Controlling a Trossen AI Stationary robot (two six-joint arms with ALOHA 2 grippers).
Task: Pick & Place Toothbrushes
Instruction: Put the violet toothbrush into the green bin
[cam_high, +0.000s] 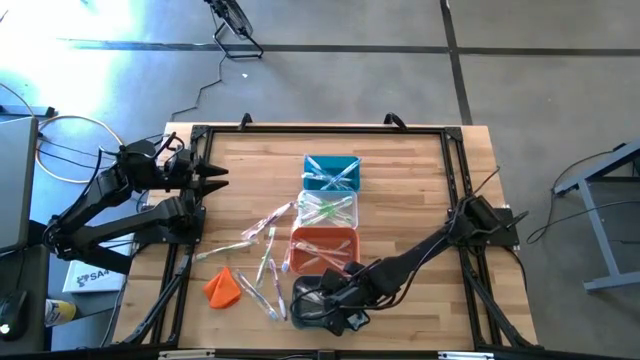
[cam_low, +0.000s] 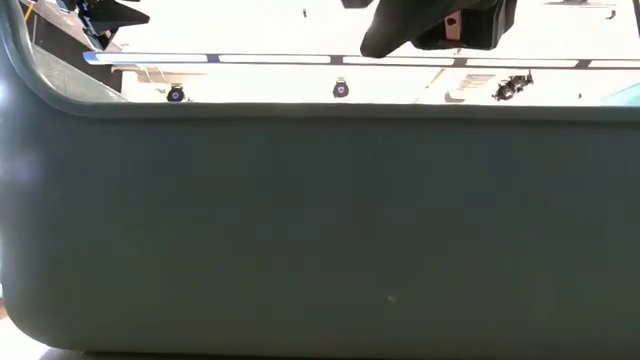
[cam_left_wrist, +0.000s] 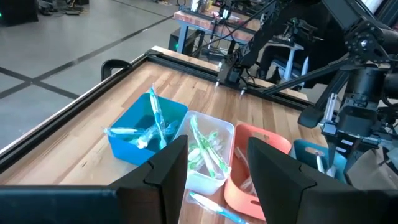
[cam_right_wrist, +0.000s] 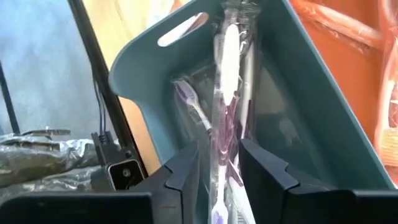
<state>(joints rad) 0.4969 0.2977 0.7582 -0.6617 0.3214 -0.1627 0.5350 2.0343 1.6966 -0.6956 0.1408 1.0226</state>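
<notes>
Several wrapped toothbrushes (cam_high: 262, 250) lie loose on the wooden table, left of a column of bins. More toothbrushes lie in the blue bin (cam_high: 330, 172), the clear bin (cam_high: 328, 208) and the orange bin (cam_high: 323, 248). My right gripper (cam_right_wrist: 219, 171) points down into the grey bin (cam_high: 312, 300) at the near end, open. A white-and-purple wrapped toothbrush (cam_right_wrist: 227, 93) runs between its fingers, its far end up against the bin's end wall. My left gripper (cam_high: 222, 178) waits open at the table's left edge. My right gripper stands with one finger on each side of the wrapped toothbrush's lower part (cam_right_wrist: 225, 163), slanting down from above and along it. I cannot tell whether a finger touches the wrapper. The toothbrush leans inside the grey bin, on other wrapped ones.
An orange cloth-like lump (cam_high: 222, 287) lies near the table's front left. A black frame (cam_high: 320, 128) borders the table. The grey bin's wall (cam_low: 320, 230) fills the low view. Bare wood lies right of the bins (cam_high: 410, 200).
</notes>
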